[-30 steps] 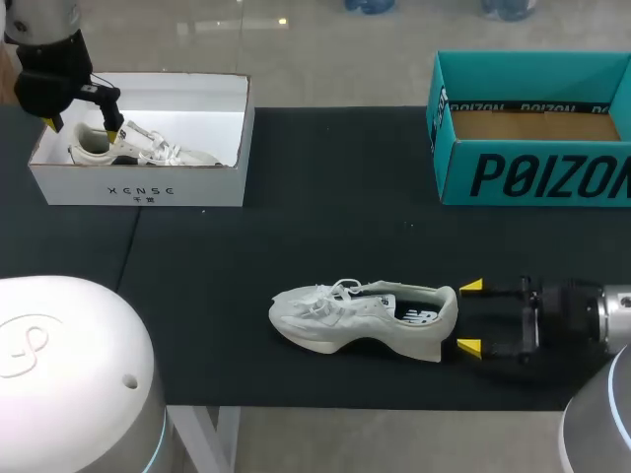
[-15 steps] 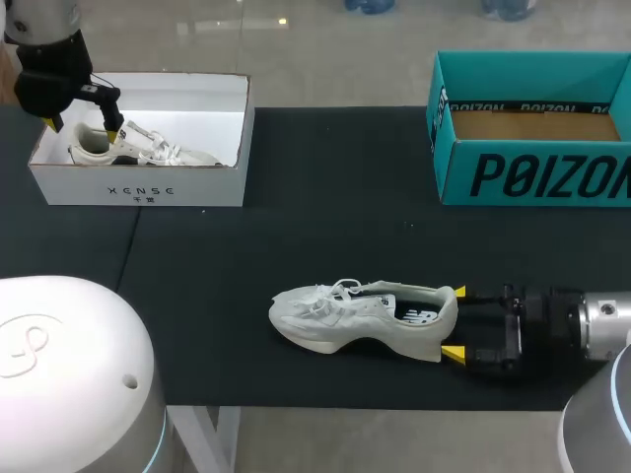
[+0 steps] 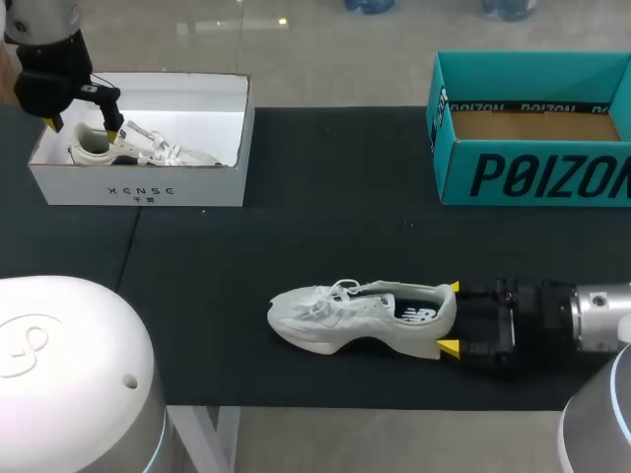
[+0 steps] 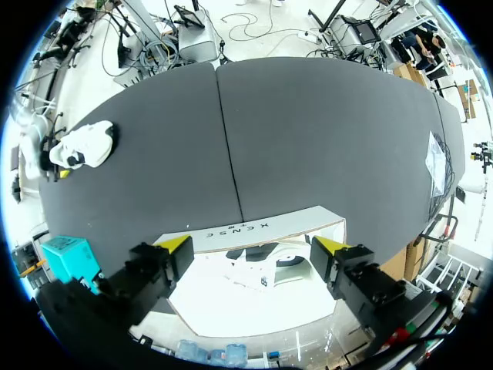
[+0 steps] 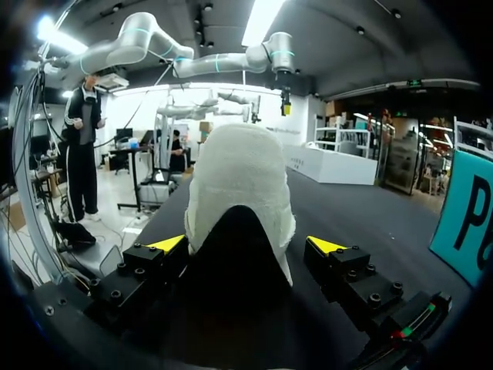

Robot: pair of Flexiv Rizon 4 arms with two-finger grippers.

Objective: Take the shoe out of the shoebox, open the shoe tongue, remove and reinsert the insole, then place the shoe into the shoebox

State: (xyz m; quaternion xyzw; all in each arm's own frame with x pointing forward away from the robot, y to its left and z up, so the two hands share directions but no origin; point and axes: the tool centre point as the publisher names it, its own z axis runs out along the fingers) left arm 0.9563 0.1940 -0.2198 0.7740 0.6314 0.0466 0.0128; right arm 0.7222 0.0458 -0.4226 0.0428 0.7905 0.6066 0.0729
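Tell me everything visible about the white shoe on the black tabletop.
The white shoe is a low sneaker with a thick pale sole, white laces bunched over the tongue, and a dark insole with a white mark showing in its opening. The upper looks like soft fabric. It rests on the black tabletop, apparently on its sole, toe toward my left. The right tool straddles its heel, fingers open, with a gap showing beside one.

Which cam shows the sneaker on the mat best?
Head view: whole sneaker side-on, laces and opening visible, heel between the open fingers of the right gripper. Right wrist view: sneaker from behind, heel only. Left wrist view: sneaker small, far across the table.
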